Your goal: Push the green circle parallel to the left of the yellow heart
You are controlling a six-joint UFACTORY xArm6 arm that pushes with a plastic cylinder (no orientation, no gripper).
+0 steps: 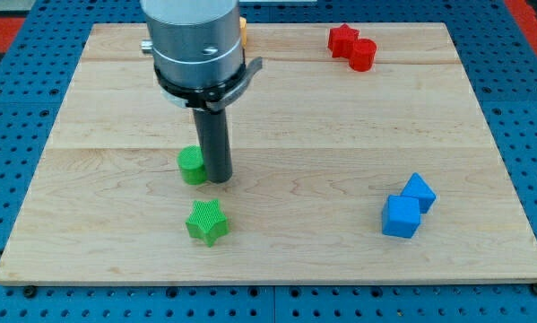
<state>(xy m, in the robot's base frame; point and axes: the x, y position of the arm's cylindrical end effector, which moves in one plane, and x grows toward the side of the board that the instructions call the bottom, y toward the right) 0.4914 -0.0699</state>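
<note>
In the one camera view, my tip [219, 178] rests on the wooden bench [340, 135] right against the view's right side of the green circle [192, 166], touching it or nearly so, a little to the view's left of the bench's middle. There is no hand on this arm, only the rod, so nothing is clenched or grasped; the tip can only shove. The yellow heart cannot be made out clearly: only a sliver of something yellowish-orange [242, 28] peeks out beside the arm's grey body [192, 36] near the view's top edge, and I cannot tell that it is the heart. That is the first hazard, in my judgement: with the goal hidden behind the arm, a push may be aimed at the wrong spot and the circle may end off the heart's line. The second is the contact itself; the tip sits at the circle's right flank, so a shove from here sends it toward the view's left, and since the circle is round, an off-centre push could let it slip past the rod. The green star [206, 222] lies just below the circle, apart from it, and a downward drift could knock the two together. The red star [342, 39] and red cylinder [362, 55] at the top right, touching each other, and the two blue blocks [407, 206] at the lower right stand well apart from any likely path.
</note>
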